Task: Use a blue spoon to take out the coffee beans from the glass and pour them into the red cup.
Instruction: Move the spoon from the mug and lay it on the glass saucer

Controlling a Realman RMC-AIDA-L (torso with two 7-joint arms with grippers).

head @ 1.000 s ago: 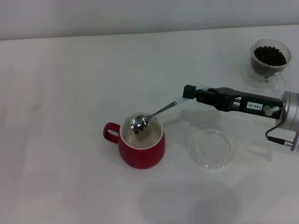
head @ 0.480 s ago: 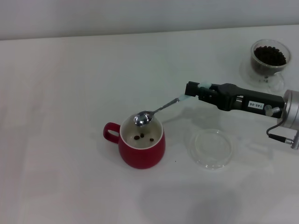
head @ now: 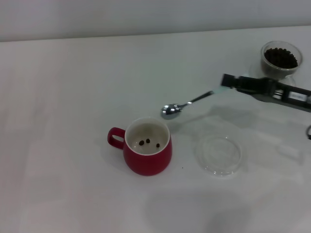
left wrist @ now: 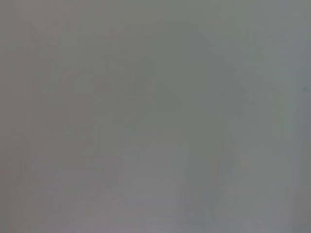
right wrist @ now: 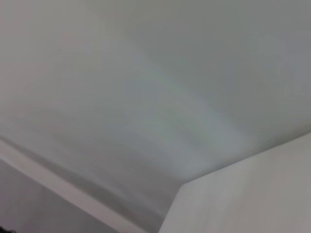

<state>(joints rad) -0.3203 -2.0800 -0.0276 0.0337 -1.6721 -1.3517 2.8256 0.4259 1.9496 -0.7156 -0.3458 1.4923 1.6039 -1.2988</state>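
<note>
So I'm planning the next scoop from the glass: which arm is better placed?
Right. The right gripper holds the blue spoon close to the red cup. The left arm is not in view.

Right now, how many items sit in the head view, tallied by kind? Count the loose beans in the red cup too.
Red cup: 1
Glass of coffee beans: 1
Clear glass saucer: 1
Blue spoon, held by the right claw: 1
Loose beans in the cup: 3
Total: 7

beans [head: 148, 142] in cup [head: 146, 162]; saucer [head: 219, 155] right.
</note>
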